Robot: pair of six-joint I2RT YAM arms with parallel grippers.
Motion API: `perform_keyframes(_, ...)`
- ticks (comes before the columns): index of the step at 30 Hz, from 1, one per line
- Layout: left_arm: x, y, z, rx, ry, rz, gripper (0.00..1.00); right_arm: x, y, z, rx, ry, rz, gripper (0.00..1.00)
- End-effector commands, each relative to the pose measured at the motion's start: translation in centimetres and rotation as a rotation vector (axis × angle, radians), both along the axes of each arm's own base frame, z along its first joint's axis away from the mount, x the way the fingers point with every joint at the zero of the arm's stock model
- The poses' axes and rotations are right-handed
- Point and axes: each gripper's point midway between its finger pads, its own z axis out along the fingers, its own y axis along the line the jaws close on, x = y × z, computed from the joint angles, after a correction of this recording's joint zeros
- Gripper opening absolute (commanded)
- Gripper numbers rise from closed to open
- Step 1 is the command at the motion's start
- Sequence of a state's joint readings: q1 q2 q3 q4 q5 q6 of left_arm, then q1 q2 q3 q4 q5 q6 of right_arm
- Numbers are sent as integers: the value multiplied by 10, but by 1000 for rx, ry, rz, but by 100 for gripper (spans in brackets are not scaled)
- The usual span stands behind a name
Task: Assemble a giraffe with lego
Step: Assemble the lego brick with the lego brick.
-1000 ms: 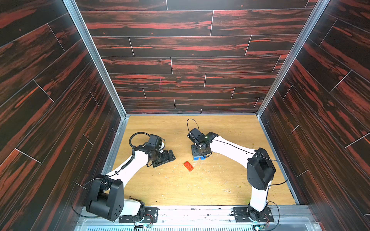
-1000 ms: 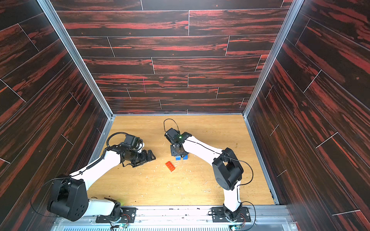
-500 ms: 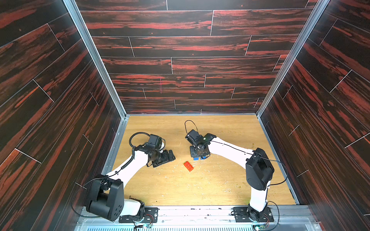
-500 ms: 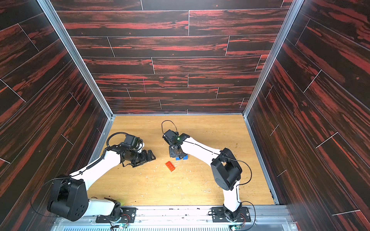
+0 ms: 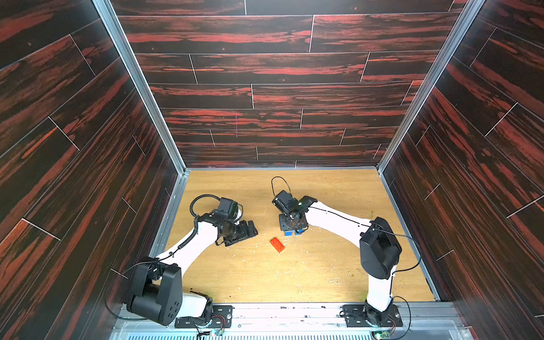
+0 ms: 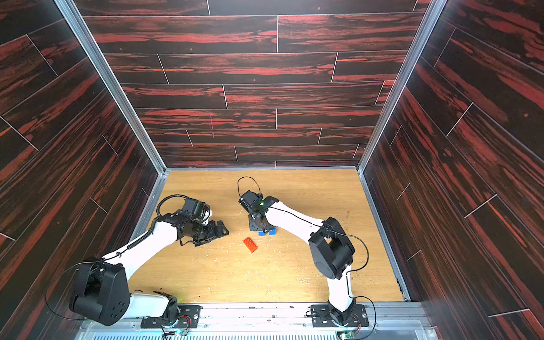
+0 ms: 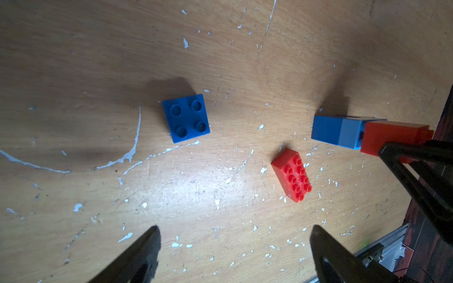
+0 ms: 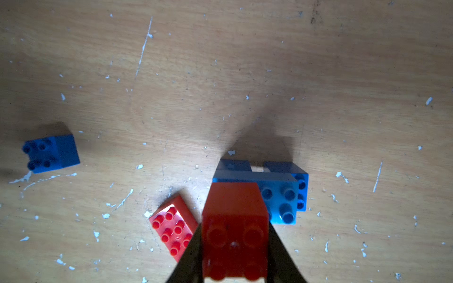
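The partly joined giraffe [image 8: 279, 196] stands on the wooden floor: a light blue body on two dark blue legs [image 8: 232, 165]. My right gripper [image 8: 234, 247] is shut on a small red brick [image 8: 234, 215], which it holds against one end of the body's studded top. In both top views only a blue edge of the figure [image 5: 290, 233] [image 6: 267, 232] shows under the right gripper [image 5: 293, 226]. A longer red lego brick [image 5: 277, 244] [image 7: 291, 175] lies loose beside it. A dark blue brick [image 7: 185, 118] lies apart. My left gripper [image 7: 235, 230] [image 5: 250, 231] hovers open and empty.
Dark wood-patterned walls [image 5: 88, 176] close in the wooden floor [image 5: 294, 273] on three sides, with a metal rail [image 5: 279, 309] along the front. White scratches and flecks mark the floor. The right arm's link [image 5: 332, 219] crosses the floor's right half.
The right wrist has shifted slightly to the left with the small red brick still in its jaws. The left arm has not moved.
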State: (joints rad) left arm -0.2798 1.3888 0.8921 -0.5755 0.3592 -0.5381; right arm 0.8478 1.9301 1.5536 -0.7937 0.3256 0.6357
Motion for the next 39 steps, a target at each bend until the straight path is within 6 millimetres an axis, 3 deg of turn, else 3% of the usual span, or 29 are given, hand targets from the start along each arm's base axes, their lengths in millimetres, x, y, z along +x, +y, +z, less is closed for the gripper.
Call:
perform_keyframes(1, -2, 2, 4, 2, -5, -9, 96, -1, -1, -11, -23, 36, -15, 0)
perform_keyframes(8, -2, 1, 4, 1, -4, -8, 96, -4, -2, -11, -25, 57, -31, 0)
perform_keyframes(18, 0, 1, 4, -2, -6, -8, 96, -11, -10, -25, -58, 95, -53, 0)
perform_keyframes(39, -2, 2, 4, 1, -3, -9, 96, -23, -15, -40, -67, 164, 81, 0)
